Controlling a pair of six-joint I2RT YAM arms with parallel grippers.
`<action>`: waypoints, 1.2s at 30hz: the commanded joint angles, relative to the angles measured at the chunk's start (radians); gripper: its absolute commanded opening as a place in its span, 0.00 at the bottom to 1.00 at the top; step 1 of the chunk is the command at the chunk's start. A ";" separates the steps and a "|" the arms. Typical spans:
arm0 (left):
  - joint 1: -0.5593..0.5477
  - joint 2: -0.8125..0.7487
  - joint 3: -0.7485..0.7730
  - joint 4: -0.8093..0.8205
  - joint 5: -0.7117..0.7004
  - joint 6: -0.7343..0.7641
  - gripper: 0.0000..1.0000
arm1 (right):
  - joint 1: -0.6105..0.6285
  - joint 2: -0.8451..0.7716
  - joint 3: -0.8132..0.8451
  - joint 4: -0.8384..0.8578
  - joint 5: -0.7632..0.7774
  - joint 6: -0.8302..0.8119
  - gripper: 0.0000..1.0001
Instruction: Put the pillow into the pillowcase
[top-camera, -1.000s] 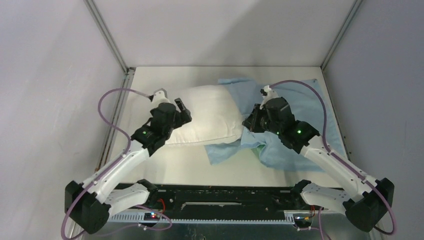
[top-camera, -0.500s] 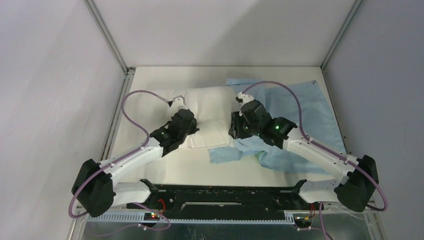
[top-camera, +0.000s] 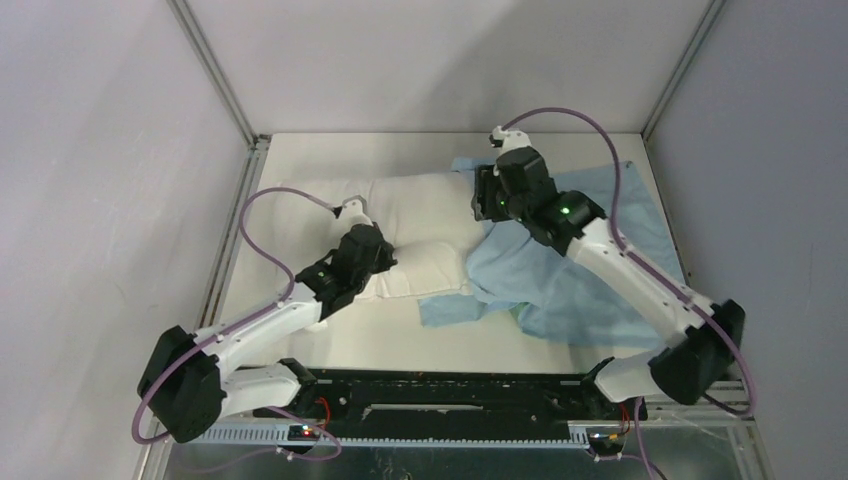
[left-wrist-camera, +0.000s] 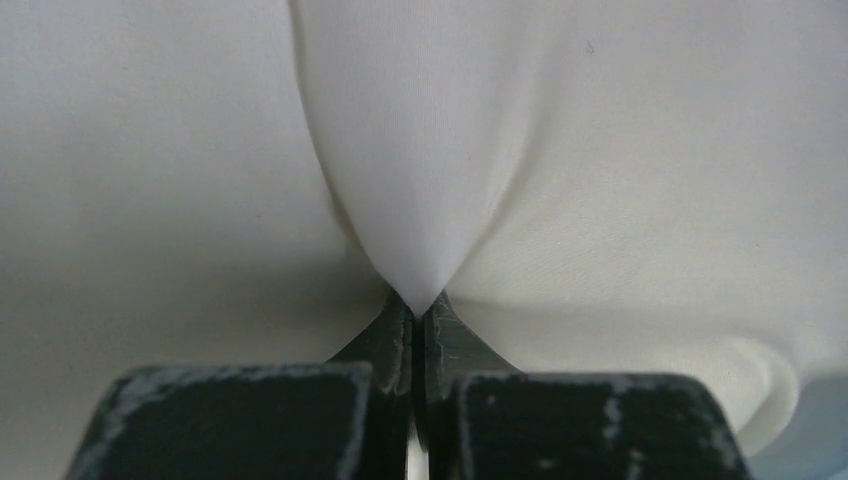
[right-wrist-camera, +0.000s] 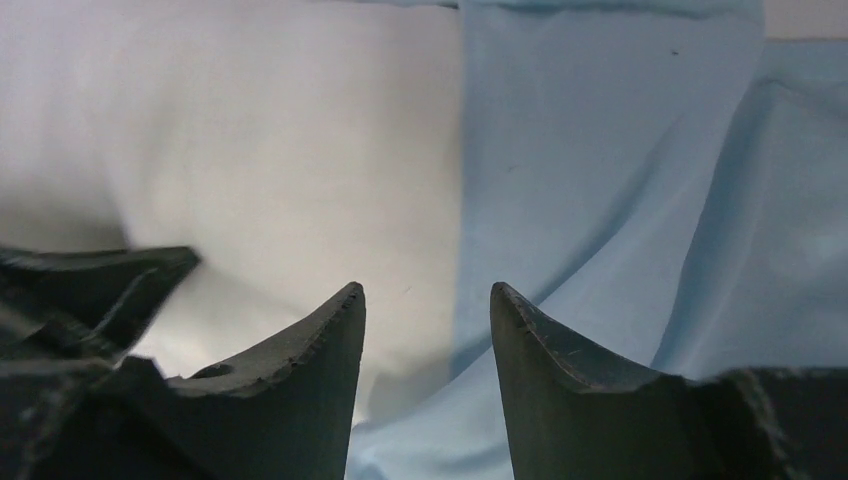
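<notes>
Fingers of the left arm are seen pressed fully together in the left wrist view, with a pinched fold of the pillow drawn up to a point between their tips. From the top view, this grip is placed on the near middle part of the pillow, which is laid across the middle of the bench, lengthwise from left to right.

The right fingers are held partly apart and nothing is gripped between them. Through their gap, the line where the cream fabric meets the pillowcase is seen.

The pillowcase is spread in wrinkles over the right half of the bench, and a blue flap is seen sticking out from beneath the near right corner of the pillow. The right end of the pillow is touched by the blue cloth. Whether that end is inside the opening cannot be told. Most of the pillow is left uncovered.
</notes>
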 joint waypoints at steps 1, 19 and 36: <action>-0.016 0.012 -0.052 -0.076 0.099 -0.011 0.00 | -0.011 0.111 0.056 -0.022 0.060 -0.072 0.50; -0.017 -0.005 -0.062 -0.069 0.114 0.020 0.00 | -0.013 0.342 0.218 -0.073 0.250 -0.090 0.05; -0.075 0.070 0.084 0.012 0.169 -0.040 0.00 | 0.027 0.628 0.727 -0.134 -0.127 0.067 0.00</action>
